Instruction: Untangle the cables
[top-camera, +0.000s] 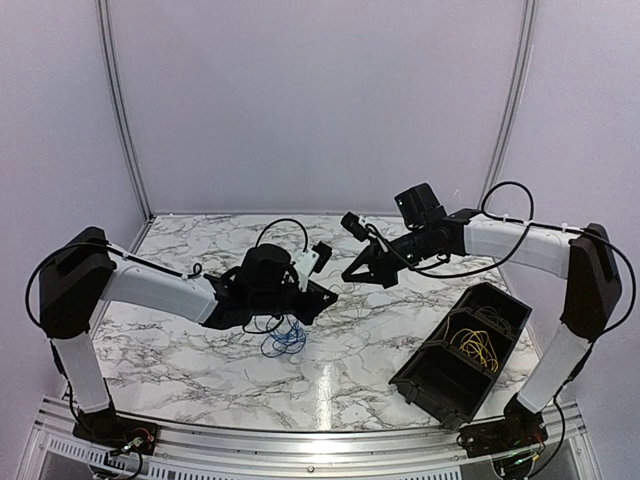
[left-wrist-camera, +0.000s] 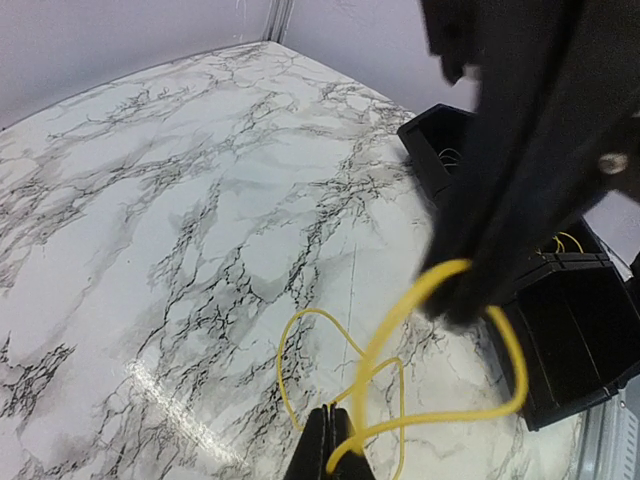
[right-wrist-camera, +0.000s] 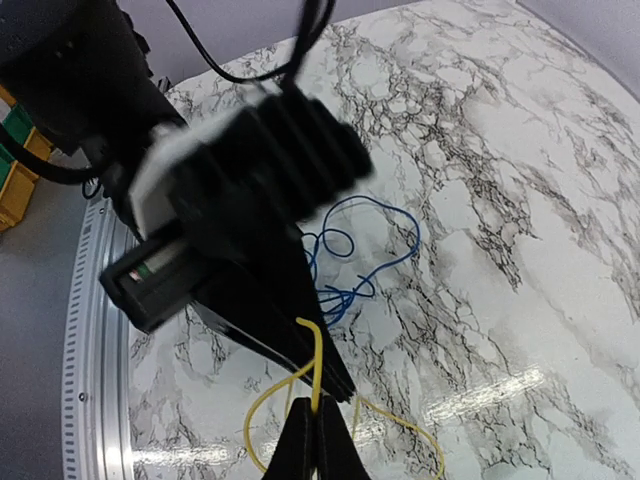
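A yellow cable (left-wrist-camera: 395, 313) hangs in loops above the marble table between my two grippers. In the left wrist view, my left gripper (left-wrist-camera: 330, 408) is shut on one strand of it. In the right wrist view, my right gripper (right-wrist-camera: 313, 401) is shut on another strand of the same yellow cable (right-wrist-camera: 317, 355). From above, the left gripper (top-camera: 325, 297) and right gripper (top-camera: 348, 277) nearly meet tip to tip over the table's middle. A blue cable (top-camera: 285, 340) lies bunched on the table under the left arm, and the same blue cable (right-wrist-camera: 350, 260) also shows in the right wrist view.
A black bin (top-camera: 440, 385) stands at the near right of the table with more yellow cables (top-camera: 475, 345) inside. The same black bin (left-wrist-camera: 570, 350) shows just past the right gripper in the left wrist view. White walls close in the table's back and sides.
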